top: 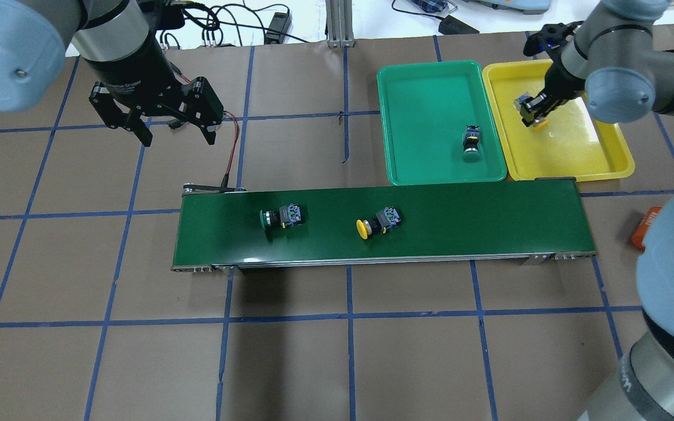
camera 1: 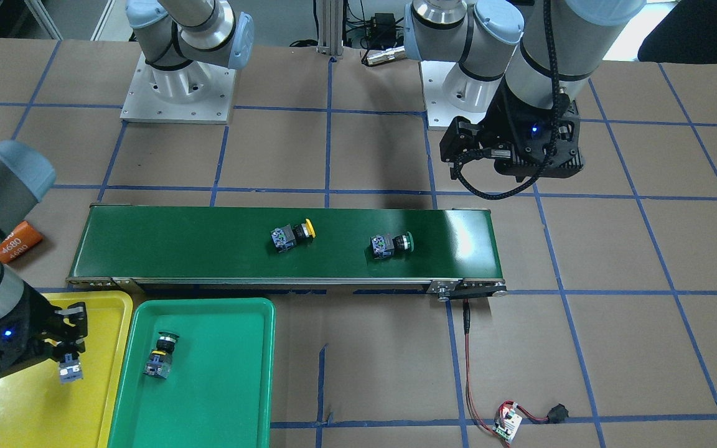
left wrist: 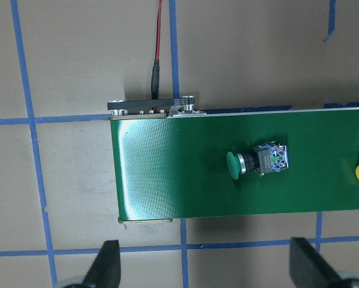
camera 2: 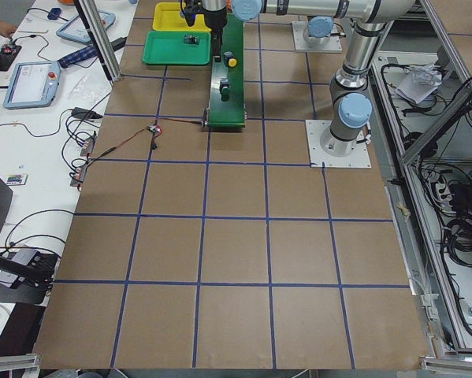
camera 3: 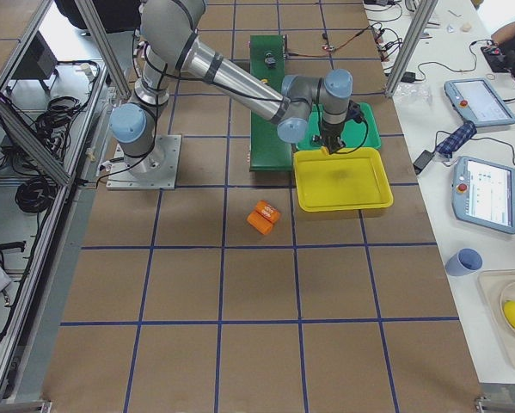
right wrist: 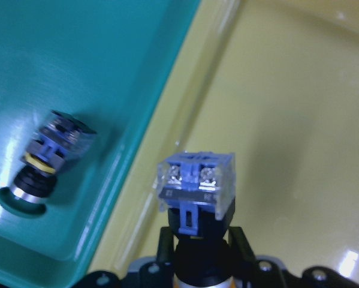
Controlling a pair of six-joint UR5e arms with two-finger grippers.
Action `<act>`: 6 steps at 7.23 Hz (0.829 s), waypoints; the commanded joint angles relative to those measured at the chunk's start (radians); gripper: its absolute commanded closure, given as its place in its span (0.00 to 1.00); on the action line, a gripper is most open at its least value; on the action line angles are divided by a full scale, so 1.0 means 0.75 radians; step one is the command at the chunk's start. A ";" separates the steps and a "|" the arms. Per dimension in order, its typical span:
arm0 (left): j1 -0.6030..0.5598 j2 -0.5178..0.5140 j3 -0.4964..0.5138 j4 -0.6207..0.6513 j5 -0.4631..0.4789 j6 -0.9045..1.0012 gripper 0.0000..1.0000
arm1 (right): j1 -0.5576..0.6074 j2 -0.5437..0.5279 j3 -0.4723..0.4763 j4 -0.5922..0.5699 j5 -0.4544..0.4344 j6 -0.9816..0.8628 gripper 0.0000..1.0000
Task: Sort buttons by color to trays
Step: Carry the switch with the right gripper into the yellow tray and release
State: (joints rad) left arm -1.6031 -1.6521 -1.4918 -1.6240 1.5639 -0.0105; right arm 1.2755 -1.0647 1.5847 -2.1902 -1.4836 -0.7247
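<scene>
My right gripper (top: 533, 110) is shut on a yellow-capped button (right wrist: 195, 186) and holds it, on its side, just above the yellow tray (top: 571, 155), near the edge shared with the green tray (top: 430, 99). One green button (top: 471, 142) lies on its side in the green tray. A green button (top: 278, 217) and a yellow button (top: 377, 222) lie on the dark-green conveyor belt (top: 477, 219). My left gripper (top: 177, 139) is open and empty, hovering above the table beyond the belt's left end; the left wrist view shows the green button (left wrist: 257, 162) below it.
An orange cylinder marked 4680 (camera 1: 17, 242) lies on the table beside the belt's right end. A small white circuit board (camera 1: 508, 423) with red wires lies past the belt's left end. Blue tape lines grid the brown table.
</scene>
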 commanded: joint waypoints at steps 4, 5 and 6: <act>-0.006 -0.002 -0.001 -0.005 -0.001 -0.035 0.00 | -0.022 -0.138 -0.015 0.271 -0.018 0.037 0.00; -0.006 -0.002 -0.013 -0.007 0.009 -0.035 0.00 | 0.025 -0.206 0.014 0.334 -0.016 0.036 0.00; -0.006 0.000 -0.011 -0.007 0.009 -0.035 0.00 | 0.058 -0.296 0.091 0.359 -0.012 0.021 0.00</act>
State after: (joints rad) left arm -1.6075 -1.6532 -1.4983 -1.6284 1.5682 -0.0360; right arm 1.2841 -1.2075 1.6016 -1.9634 -1.4959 -0.7066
